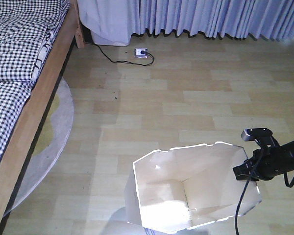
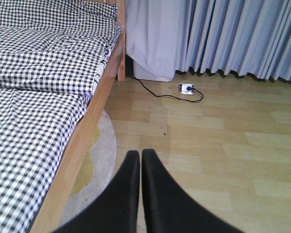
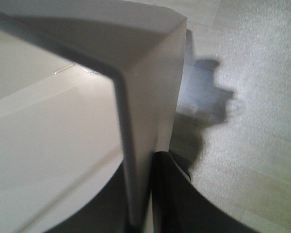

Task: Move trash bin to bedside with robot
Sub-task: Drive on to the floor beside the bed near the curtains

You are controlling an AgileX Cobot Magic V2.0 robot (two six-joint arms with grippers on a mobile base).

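On the left runs the bed (image 1: 24,68) with its checked bedding, and the left claw (image 2: 139,160) hangs near its frame, fingers pressed together on nothing. Well off to the right, out over the wooden floor (image 1: 186,98), is the trash bin (image 1: 186,196), the right claw (image 3: 141,194) pinching its wall

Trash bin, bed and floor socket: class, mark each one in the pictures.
trash bin (image 1: 161,176), front view, inner wall.
bed (image 1: 39,98), front view, wooden side rail.
floor socket (image 1: 141,52), front view, white casing.
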